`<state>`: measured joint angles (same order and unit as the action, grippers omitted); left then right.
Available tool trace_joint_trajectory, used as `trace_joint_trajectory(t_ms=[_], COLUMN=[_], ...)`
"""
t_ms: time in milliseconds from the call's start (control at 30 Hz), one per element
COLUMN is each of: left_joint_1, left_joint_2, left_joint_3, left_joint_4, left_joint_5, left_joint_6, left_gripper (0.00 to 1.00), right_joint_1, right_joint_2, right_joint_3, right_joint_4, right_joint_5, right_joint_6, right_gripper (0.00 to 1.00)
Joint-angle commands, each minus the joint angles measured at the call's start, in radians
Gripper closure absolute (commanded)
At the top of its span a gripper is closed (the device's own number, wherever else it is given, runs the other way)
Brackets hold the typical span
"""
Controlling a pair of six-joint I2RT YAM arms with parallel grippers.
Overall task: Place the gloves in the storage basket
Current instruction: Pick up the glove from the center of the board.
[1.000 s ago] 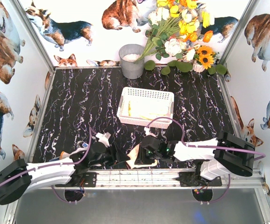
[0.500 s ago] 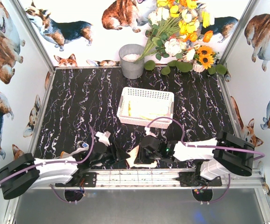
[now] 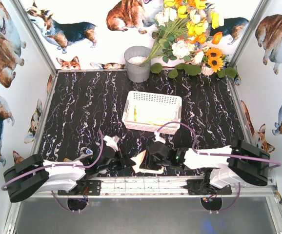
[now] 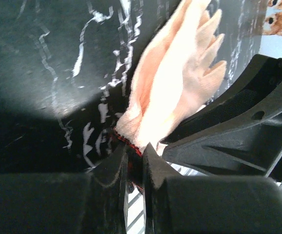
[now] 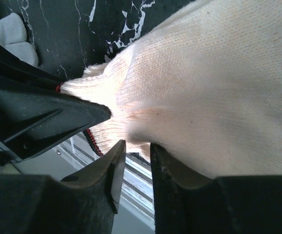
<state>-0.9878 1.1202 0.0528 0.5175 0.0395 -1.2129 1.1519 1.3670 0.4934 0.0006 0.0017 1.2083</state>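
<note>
left gripper (image 4: 135,148): clenched on the red-edged cuff of a cream-white knit glove (image 4: 175,92); the cuff is pinched right at the fingertips, and the palm and fingers fan out beyond them
right gripper (image 5: 137,145): jaws a narrow slit apart; the ribbed cuff lies just at their tips and the body of the glove spreads out above them; whether they grip the fabric cannot be told
gripper to gripper: both sets of tips meet the same cuff from opposite sides, close together
glove, position: at the near edge of the black marbled table (image 3: 82,112), between the two arms
storage basket (image 3: 153,95): white, lattice-sided, at mid-table, well apart from the held glove and farther from the arm bases
basket contents: pale gloves (image 3: 155,116) lie inside
</note>
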Motion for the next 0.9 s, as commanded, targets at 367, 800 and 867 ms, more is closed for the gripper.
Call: trace_joint_trajectory(t_ms=[367, 800, 867], left_joint_1=[0.08, 0.265, 0.274], left_joint_2=[-0.157, 0.009, 0.015], left_joint_3=[0.149, 0.298, 0.298], left_joint_4=[-0.369, -0.547, -0.535], left_joint_5=[0.067, 0.309, 0.315], left_joint_6=[0.086, 0.377, 0.378], left_gripper=[1.0, 0.99, 0.93], right_joint_1=[-0.089, -0.314, -0.314], right_joint_2=[-0.339, -0.414, -0.415], right_joint_3=[0.07, -0.003, -0.037], right_joint_4=[-0.381, -0.414, -0.368], right_joint_5=[0.179, 0.044, 0.022], right_joint_6=[-0.181, -0.204, -0.17], right_gripper=[0.38, 0.27, 0.29])
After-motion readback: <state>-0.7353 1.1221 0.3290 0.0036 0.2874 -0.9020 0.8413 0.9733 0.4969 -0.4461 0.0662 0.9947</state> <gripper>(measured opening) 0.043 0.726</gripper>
